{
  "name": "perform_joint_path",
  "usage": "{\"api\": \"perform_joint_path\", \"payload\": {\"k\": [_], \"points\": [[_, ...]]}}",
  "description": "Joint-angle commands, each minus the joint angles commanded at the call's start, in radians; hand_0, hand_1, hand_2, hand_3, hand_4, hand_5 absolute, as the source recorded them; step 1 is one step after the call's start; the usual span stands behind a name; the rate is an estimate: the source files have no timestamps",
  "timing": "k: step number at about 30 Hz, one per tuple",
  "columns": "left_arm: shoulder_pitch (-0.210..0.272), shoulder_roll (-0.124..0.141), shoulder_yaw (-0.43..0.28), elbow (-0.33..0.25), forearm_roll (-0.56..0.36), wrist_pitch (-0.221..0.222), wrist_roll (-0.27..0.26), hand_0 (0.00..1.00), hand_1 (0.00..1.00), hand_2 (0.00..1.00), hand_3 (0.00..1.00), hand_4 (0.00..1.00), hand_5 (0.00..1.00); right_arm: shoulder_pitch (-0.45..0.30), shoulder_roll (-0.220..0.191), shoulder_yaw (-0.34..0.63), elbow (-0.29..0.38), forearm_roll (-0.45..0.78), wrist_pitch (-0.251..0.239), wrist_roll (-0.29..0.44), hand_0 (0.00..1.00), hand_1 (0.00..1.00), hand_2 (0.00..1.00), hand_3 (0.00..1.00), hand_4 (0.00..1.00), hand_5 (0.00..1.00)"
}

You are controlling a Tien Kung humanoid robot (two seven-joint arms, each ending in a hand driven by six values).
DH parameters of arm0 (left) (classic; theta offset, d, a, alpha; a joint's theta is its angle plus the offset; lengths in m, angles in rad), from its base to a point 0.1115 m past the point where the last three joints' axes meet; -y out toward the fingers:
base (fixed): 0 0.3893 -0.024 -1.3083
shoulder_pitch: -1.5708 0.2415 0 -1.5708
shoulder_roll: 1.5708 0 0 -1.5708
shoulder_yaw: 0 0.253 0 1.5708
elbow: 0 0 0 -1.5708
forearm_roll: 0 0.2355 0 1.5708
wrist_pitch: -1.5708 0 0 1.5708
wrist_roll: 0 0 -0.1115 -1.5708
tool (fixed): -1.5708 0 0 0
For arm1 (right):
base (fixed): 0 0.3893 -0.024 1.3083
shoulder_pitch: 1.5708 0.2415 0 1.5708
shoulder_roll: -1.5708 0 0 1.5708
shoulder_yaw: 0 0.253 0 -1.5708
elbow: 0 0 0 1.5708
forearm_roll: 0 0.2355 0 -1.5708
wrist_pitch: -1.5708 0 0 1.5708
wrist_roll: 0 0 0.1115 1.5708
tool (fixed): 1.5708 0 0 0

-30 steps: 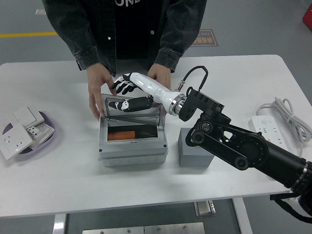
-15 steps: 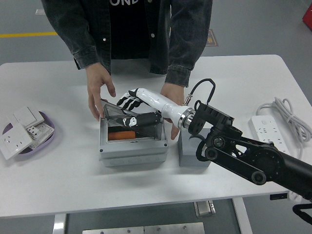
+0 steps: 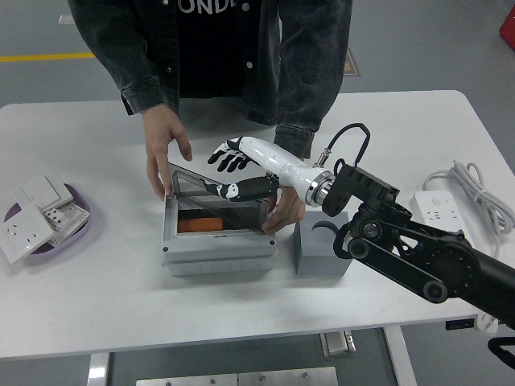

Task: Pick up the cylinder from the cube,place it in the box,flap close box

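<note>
Orange cylinder [image 3: 199,225] lies inside the grey box [image 3: 217,245], on its floor toward the left, under the smoky transparent lid [image 3: 211,193], which stands tilted partway down over the opening. The robot's right hand [image 3: 240,170] has drawn back toward the right since a second ago: its white-and-black fingers [image 3: 228,158] are spread and hold nothing, the thumb resting on the lid's upper face. The person's hand at the left [image 3: 163,153] still steadies the box's far left corner. Their other hand [image 3: 286,211], which was behind the box earlier, has come round to the box's right wall, between it and the grey cube [image 3: 320,251]. Purple bowl of wall switches [image 3: 42,221] and the white power strip [image 3: 459,213] sit where they were.
</note>
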Motion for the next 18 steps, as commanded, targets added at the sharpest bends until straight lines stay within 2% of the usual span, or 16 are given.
{"api": "perform_joint_path", "payload": {"k": [10,18], "points": [[0.000,0.000,-0.002,0.000,0.004,0.000,0.002,0.642,0.669,0.598,0.681,0.736,0.308,0.018,0.012,0.060,-0.070,-0.036,-0.004,0.007,0.620,0.605,0.626,0.674,0.783,0.449],[0.000,0.000,-0.002,0.000,0.004,0.000,0.003,0.642,0.669,0.598,0.682,0.736,0.306,0.023,0.023,0.054,-0.082,-0.035,-0.007,0.012,0.612,0.601,0.624,0.672,0.760,0.433]]}}
